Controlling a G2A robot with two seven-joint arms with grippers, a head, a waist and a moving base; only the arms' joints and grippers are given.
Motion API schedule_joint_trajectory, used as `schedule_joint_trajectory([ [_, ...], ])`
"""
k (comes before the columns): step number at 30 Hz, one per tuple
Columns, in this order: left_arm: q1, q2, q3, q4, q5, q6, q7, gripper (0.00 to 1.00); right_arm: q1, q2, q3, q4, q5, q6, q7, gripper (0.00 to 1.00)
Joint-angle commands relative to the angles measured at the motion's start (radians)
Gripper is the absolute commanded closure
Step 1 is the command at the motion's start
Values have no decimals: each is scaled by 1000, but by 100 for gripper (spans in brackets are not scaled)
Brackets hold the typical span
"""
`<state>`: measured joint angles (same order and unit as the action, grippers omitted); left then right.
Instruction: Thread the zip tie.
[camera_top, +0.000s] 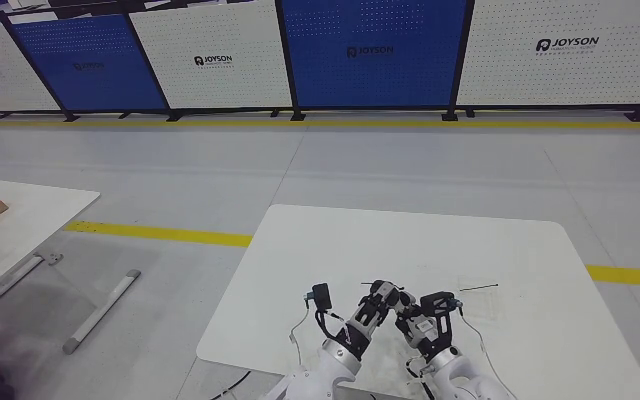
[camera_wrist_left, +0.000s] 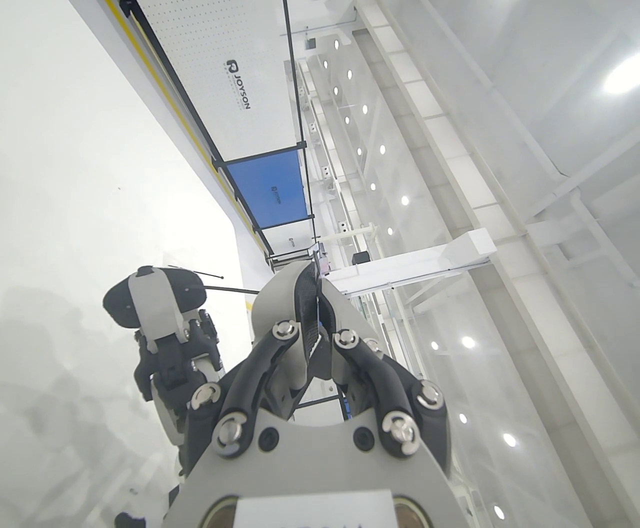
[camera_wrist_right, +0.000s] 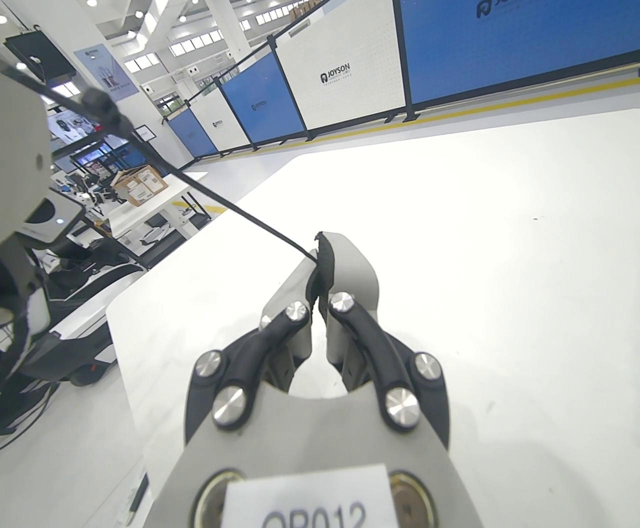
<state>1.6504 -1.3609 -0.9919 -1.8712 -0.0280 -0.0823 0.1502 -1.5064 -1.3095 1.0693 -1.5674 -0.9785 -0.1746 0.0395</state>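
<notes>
Clamping the zip tie (camera_wrist_right: 235, 208) in my right claw (camera_wrist_right: 320, 257) and, at its 9 o'clock, my left claw (camera_wrist_left: 316, 280) braces it for threading.

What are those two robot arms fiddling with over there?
They hold one thin black zip tie stretched between them above the white table. The right gripper is shut on its strap. The left gripper is shut on the other end, near the tie's blocky head. Whether the strap has passed through the head cannot be told. A spare zip tie lies on the table.
</notes>
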Motion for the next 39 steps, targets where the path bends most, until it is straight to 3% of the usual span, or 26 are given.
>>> schedule_joint_trajectory([
  [1, 1, 1, 0, -1, 3, 0, 0, 100, 1, 0, -1, 0, 1, 0, 1, 100],
  [3, -2, 1, -1, 3, 3, 4, 2, 100, 0, -1, -1, -5, 12, -5, 0, 100],
  [4, -4, 0, -1, 6, 2, 7, 3, 100, -1, -1, 1, -7, 19, -8, -2, 11],
  [5, -6, 0, -2, 9, -1, 9, 6, 100, -3, -1, 3, -11, 27, -12, -6, 0],
  [8, -17, -2, -8, 19, -22, 21, 27, 100, -14, 2, 19, -26, 48, -20, -20, 0],
  [11, -37, -6, -28, 35, -72, 36, 55, 100, -39, 5, 56, -57, 68, 6, -64, 0],
  [15, -56, -7, -53, 51, -94, 49, 71, 100, -99, 15, 127, -120, 109, -22, -119, 0],
  [19, -48, -5, -79, 51, -110, 66, 78, 100, -176, 26, 209, -194, 171, -62, -182, 0],
  [24, -30, -2, -115, 69, -145, 84, 79, 100, -231, 31, 263, -242, 228, -83, -226, 0],
  [36, -32, -2, -115, 70, -144, 85, 73, 100, -231, 31, 263, -242, 228, -83, -226, 0],
  [39, -35, -4, -112, 75, -95, 64, 136, 100, -224, 25, 292, -241, 387, -66, -241, 0],
])
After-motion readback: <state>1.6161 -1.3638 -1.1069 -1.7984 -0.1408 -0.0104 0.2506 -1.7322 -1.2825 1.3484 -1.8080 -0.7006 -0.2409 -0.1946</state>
